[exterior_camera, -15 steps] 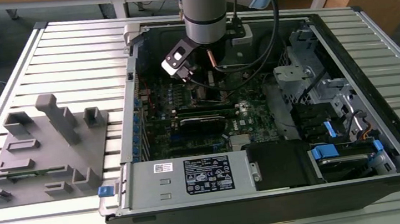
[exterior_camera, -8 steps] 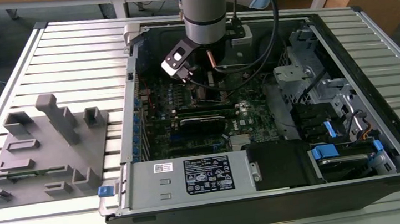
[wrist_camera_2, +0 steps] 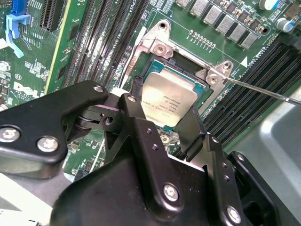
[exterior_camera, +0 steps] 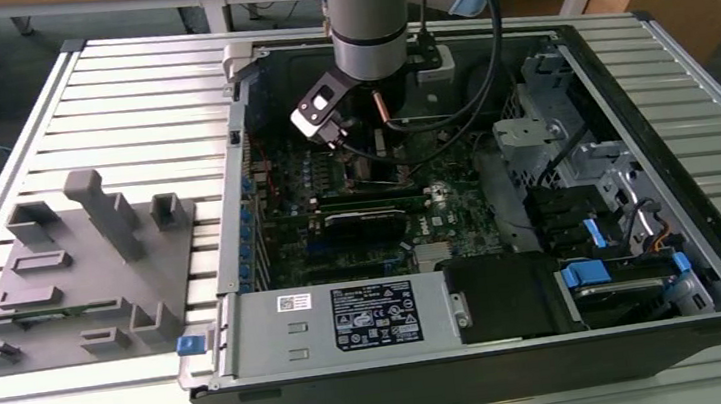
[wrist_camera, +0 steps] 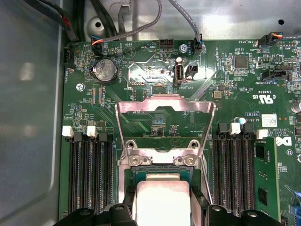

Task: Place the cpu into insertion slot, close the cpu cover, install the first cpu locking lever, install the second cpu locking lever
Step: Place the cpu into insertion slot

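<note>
Second wrist view:
- Gripper (wrist_camera_2: 164, 104) fingers (wrist_camera_2: 136, 96) pinch cpu (wrist_camera_2: 171, 94) by opposite edges.
- Chip in or just over slot (wrist_camera_2: 186, 60); seated or not, cannot tell.
- Lever (wrist_camera_2: 263, 89) swung clear.

First wrist view:
- Cover (wrist_camera: 164, 106) stands hinged open.

Judgement: keep chip level, corners square to rim, no downward force.

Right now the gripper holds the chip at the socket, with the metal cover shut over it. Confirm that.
One thing is wrong: the cover is not shut. It is swung open, back from the socket, as the first wrist view shows. The gripper does hold the chip at the socket.
</note>
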Controlling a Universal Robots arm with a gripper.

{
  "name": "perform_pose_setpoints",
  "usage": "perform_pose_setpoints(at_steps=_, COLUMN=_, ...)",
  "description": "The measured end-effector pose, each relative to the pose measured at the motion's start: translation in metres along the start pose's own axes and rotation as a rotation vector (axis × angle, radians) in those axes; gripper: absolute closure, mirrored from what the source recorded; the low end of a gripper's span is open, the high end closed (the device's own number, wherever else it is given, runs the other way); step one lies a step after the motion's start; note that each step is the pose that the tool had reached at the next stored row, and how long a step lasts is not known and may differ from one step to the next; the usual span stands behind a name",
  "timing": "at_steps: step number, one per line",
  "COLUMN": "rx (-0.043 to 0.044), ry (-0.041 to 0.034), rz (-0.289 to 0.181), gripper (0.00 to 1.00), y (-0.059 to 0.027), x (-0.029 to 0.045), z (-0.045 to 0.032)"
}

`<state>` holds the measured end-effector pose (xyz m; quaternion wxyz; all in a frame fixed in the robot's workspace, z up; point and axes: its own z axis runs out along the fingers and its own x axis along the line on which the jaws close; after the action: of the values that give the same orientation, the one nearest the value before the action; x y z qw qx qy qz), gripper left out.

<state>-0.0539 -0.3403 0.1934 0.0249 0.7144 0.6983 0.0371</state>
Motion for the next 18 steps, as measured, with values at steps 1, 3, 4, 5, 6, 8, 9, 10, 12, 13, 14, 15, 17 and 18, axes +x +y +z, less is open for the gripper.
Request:
perform_pose_setpoints(at_steps=1, rx=0.0000, ry=0.0000, rz=0.000, gripper=0.46, y=0.0000, x=0.0000, z=0.0000)
perform_pose_setpoints(at_steps=3, rx=0.0000, ry=0.0000, rz=0.000, gripper=0.46, y=0.0000, x=0.0000, z=0.0000)
perform_pose_setpoints(at_steps=4, rx=0.0000, ry=0.0000, rz=0.000, gripper=0.46, y=0.0000, x=0.0000, z=0.0000)
perform_pose_setpoints(at_steps=5, rx=0.0000, ry=-0.0001, rz=0.000, gripper=0.46, y=0.0000, x=0.0000, z=0.0000)
perform_pose_setpoints(at_steps=6, rx=0.0000, ry=0.0000, rz=0.000, gripper=0.46, y=0.0000, x=0.0000, z=0.0002)
perform_pose_setpoints(at_steps=8, rx=0.0002, ry=-0.0003, rz=0.000, gripper=0.46, y=-0.0001, x=-0.0001, z=0.0007)
perform_pose_setpoints(at_steps=9, rx=0.0004, ry=-0.0005, rz=0.000, gripper=0.46, y=-0.0002, x=-0.0001, z=0.0010)
perform_pose_setpoints(at_steps=10, rx=0.0004, ry=-0.0005, rz=0.000, gripper=0.46, y=-0.0002, x=-0.0001, z=0.0012)
perform_pose_setpoints(at_steps=12, rx=0.0002, ry=-0.0004, rz=0.000, gripper=0.46, y=-0.0002, x=-0.0001, z=0.0014)
perform_pose_setpoints(at_steps=13, rx=0.0001, ry=-0.0002, rz=0.000, gripper=0.46, y=-0.0001, x=0.0000, z=0.0015)
perform_pose_setpoints(at_steps=14, rx=0.0000, ry=-0.0001, rz=0.000, gripper=0.46, y=-0.0002, x=0.0000, z=0.0015)
perform_pose_setpoints(at_steps=15, rx=0.0000, ry=-0.0001, rz=0.000, gripper=0.46, y=-0.0001, x=0.0000, z=0.0015)
perform_pose_setpoints(at_steps=17, rx=0.0000, ry=-0.0001, rz=0.000, gripper=0.46, y=-0.0001, x=-0.0001, z=0.0015)
perform_pose_setpoints(at_steps=18, rx=0.0000, ry=-0.0001, rz=0.000, gripper=0.46, y=-0.0001, x=-0.0001, z=0.0016)
